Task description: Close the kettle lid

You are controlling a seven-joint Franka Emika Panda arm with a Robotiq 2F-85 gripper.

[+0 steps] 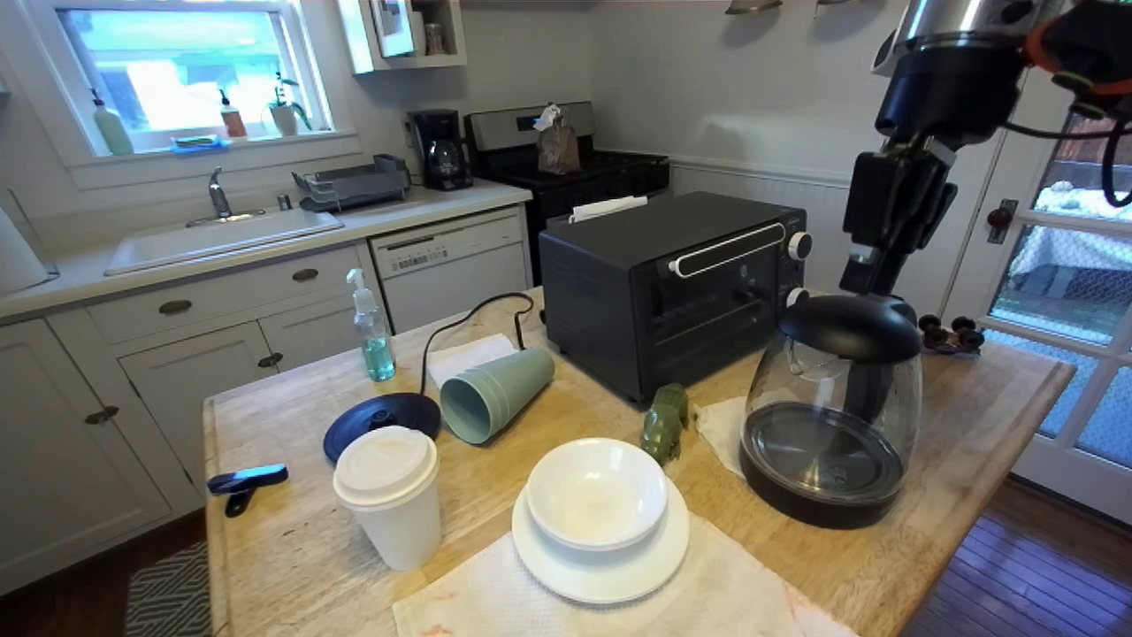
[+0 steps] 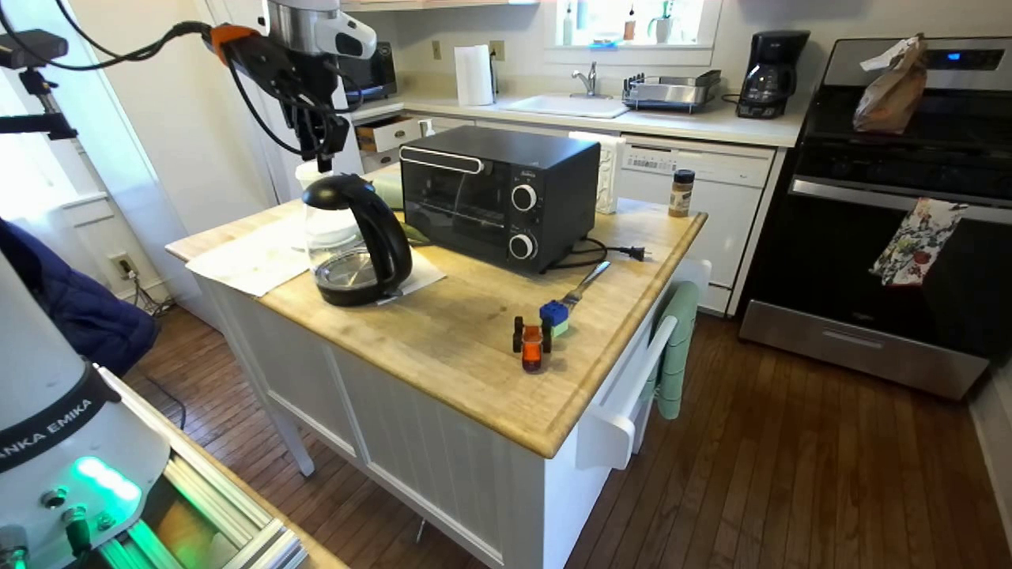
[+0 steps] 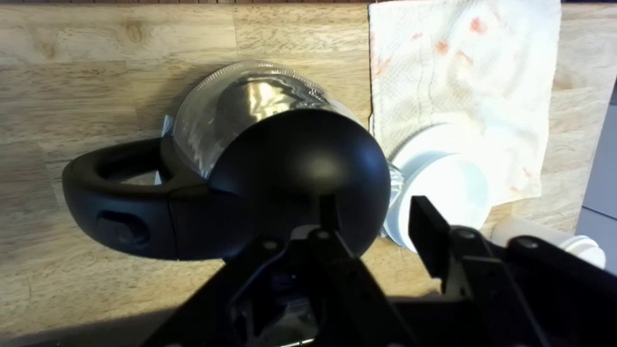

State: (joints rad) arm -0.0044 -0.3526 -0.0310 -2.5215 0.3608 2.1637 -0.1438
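Observation:
The clear glass kettle [image 1: 836, 425] with a dark base stands upright on the wooden table; it also shows in an exterior view [image 2: 348, 265] and the wrist view [image 3: 236, 103]. Its black domed lid [image 1: 849, 327] lies down over the glass top, joined to the black handle [image 2: 387, 237]. The lid [image 3: 308, 159] fills the middle of the wrist view. My gripper [image 3: 376, 217] is open and holds nothing. One finger is over the lid and the other is beyond its edge. In both exterior views the fingertips [image 1: 867, 285] are right at the lid's top [image 2: 326, 183]; I cannot tell whether they touch it.
The black toaster oven [image 1: 663, 283] stands close beside the kettle. A white bowl [image 1: 597, 495] on a plate, a white lidded cup [image 1: 393, 522], a green cup [image 1: 495, 394] and a green toy [image 1: 665, 423] are near. An orange toy car [image 2: 532, 348] lies by the table corner.

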